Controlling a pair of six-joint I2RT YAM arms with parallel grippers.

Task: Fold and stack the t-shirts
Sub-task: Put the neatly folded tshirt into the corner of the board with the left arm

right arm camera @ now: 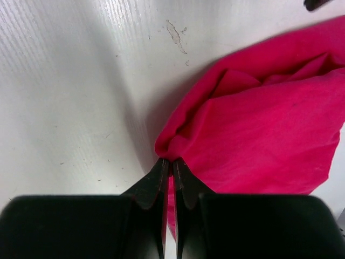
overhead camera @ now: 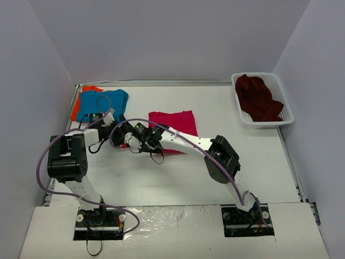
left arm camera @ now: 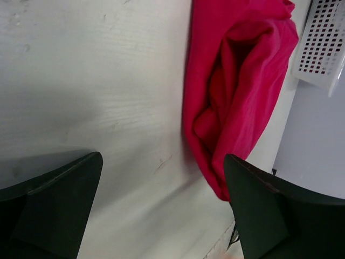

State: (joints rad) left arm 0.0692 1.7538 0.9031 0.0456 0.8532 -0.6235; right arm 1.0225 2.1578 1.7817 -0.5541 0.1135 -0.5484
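Observation:
The crimson-pink t-shirt [overhead camera: 173, 124] lies folded in the middle of the table. My right gripper [overhead camera: 146, 143] is at its near left corner; in the right wrist view the gripper [right arm camera: 172, 162] is shut on a fold of the pink cloth [right arm camera: 259, 129]. My left gripper [overhead camera: 129, 137] sits just left of the shirt; in the left wrist view it [left arm camera: 161, 205] is open and empty, with the pink shirt [left arm camera: 237, 91] ahead of its right finger. The blue t-shirt [overhead camera: 105, 102] lies on the orange one [overhead camera: 86, 90] at the far left. The dark maroon one [overhead camera: 259, 97] is in the basket.
The white mesh basket [overhead camera: 286, 109] stands at the far right, also seen in the left wrist view [left arm camera: 323, 43]. Grey walls close the table on three sides. A purple cable [overhead camera: 43, 156] loops around the left arm.

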